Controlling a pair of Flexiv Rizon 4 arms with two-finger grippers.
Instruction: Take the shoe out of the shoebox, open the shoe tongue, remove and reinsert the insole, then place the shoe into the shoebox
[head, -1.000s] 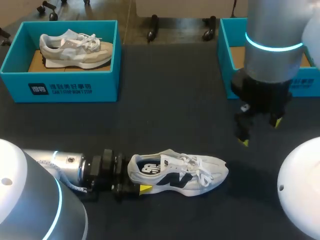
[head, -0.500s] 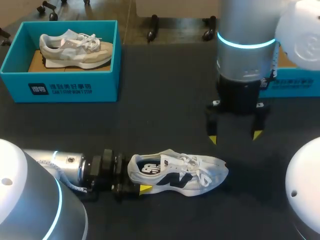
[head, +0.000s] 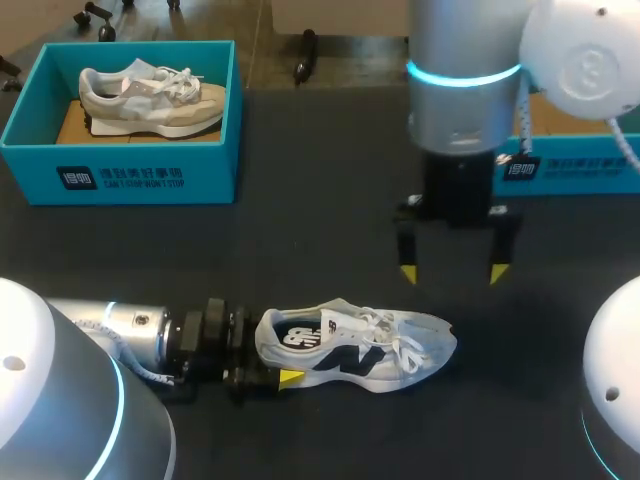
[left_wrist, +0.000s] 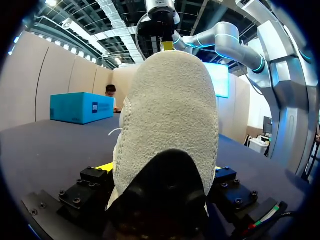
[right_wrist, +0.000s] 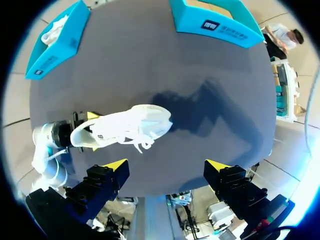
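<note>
A white sneaker (head: 360, 350) with dark markings stands upright on the black table, toe pointing right. My left gripper (head: 272, 358) comes in low from the left and is shut on its heel; one yellow fingertip (head: 290, 377) shows beside the heel, the other is hidden behind it. In the left wrist view the sneaker's heel (left_wrist: 167, 115) fills the space between the fingers of the left gripper (left_wrist: 161, 170). My right gripper (head: 452, 270) hangs open, pointing down, just behind the sneaker's toe and laces. The right wrist view has the sneaker (right_wrist: 125, 127) below and ahead of the open right gripper (right_wrist: 167, 164).
A blue shoebox (head: 120, 175) at the back left holds a second, beige sneaker (head: 150, 98). Another blue shoebox (head: 580, 170) stands at the back right, mostly hidden by my right arm. Bare black tabletop lies between the boxes and the shoe.
My right arm has swung leftward and its gripper has turned to face squarely down, now closer to the sneaker's toe. The left gripper and the sneaker have stayed put.
</note>
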